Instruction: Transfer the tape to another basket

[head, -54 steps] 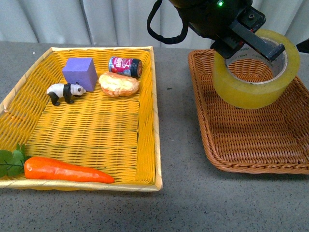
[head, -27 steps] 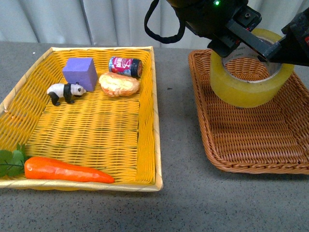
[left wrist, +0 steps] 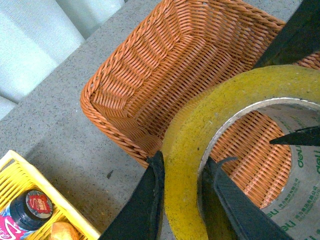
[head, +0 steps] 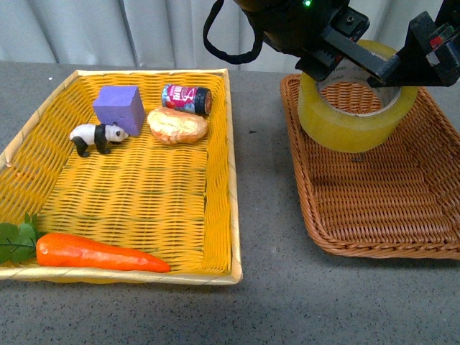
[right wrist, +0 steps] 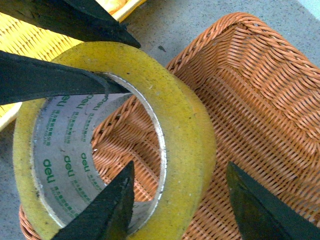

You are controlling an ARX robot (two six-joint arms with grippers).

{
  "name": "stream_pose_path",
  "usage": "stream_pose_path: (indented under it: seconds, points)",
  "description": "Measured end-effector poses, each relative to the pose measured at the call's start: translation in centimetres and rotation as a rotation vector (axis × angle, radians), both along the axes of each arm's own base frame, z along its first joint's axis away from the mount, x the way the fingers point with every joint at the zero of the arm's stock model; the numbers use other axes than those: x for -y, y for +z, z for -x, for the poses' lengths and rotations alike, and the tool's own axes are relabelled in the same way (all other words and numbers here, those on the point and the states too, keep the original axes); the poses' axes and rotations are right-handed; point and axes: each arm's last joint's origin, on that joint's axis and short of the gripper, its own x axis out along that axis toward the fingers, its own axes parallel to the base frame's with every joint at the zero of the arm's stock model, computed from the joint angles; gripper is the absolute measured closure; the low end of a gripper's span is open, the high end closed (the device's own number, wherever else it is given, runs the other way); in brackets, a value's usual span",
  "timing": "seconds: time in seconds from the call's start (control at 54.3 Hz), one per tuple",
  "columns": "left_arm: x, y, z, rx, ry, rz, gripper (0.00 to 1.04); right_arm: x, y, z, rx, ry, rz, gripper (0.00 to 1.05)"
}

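Yellow, translucent tape [head: 356, 118] hangs in the air above the far-left part of the brown wicker basket [head: 374, 215]. It is clear of the basket's floor, and its core axis is close to upright with a slight tilt. From the front, the left gripper [head: 370, 66] reaches in over the basket's far-left corner and holds the roll by its wall. The right gripper [head: 411, 68] sits at the roll's opposite side, toward the basket's far-right.

In the left wrist view, both fingers [left wrist: 150, 200] press on that wall, one outside and one inside the core, with the basket's weave below.

In the right wrist view, the right fingers [right wrist: 107, 210] are spread wide astride the wall. The outer one stands apart from it, so they grip nothing. Both arms are at the roll, but only the left carries it. I judge the set-down needs a straight descent into the basket.
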Motion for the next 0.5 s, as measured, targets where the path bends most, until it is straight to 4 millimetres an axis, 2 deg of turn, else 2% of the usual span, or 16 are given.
stream_pose_path:
  seconds: [0.092,0.239,0.368,0.497]
  points:
    - [-0.1,0.0,-0.1,-0.006,0.022,0.007,0.89,-0.2,-0.1,-0.1,-0.010,-0.017,-0.008,0.72]
    - [0.1,0.0,0.0,-0.058,0.109,0.070,0.89,-0.1,-0.2,-0.5,-0.028,-0.062,-0.009,0.85]
    - [0.3,0.5,0.0,-0.073,0.075,0.137,0.69,0.2,-0.4,-0.9,-0.037,-0.098,0.000,0.89]
    - [0.6,2.2,0.0,-0.041,0.067,0.218,0.49,0.8,-1.6,-1.1,-0.070,-0.133,0.042,0.89]
